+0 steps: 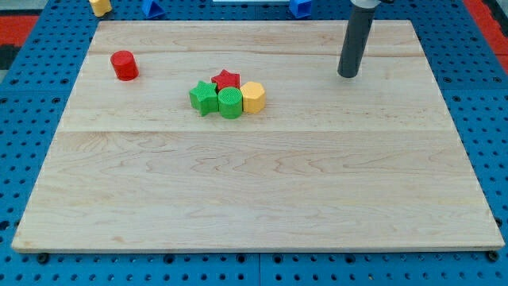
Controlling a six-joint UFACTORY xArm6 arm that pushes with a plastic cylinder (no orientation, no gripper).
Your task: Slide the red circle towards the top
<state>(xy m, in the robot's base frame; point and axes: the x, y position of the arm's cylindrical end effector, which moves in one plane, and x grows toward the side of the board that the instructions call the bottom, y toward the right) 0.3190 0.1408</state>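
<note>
The red circle point(124, 65) stands alone on the wooden board near the view's upper left. My tip point(348, 75) rests on the board at the upper right, far to the right of the red circle and touching no block. A cluster sits in the upper middle: a red star point(227, 79), a green star point(203, 98), a green circle point(230, 102) and a yellow hexagon point(253, 97), all close together.
The wooden board point(254, 191) lies on a blue pegboard. Off the board at the view's top edge are a yellow block point(100, 6), a blue block point(154, 9) and another blue block point(300, 7).
</note>
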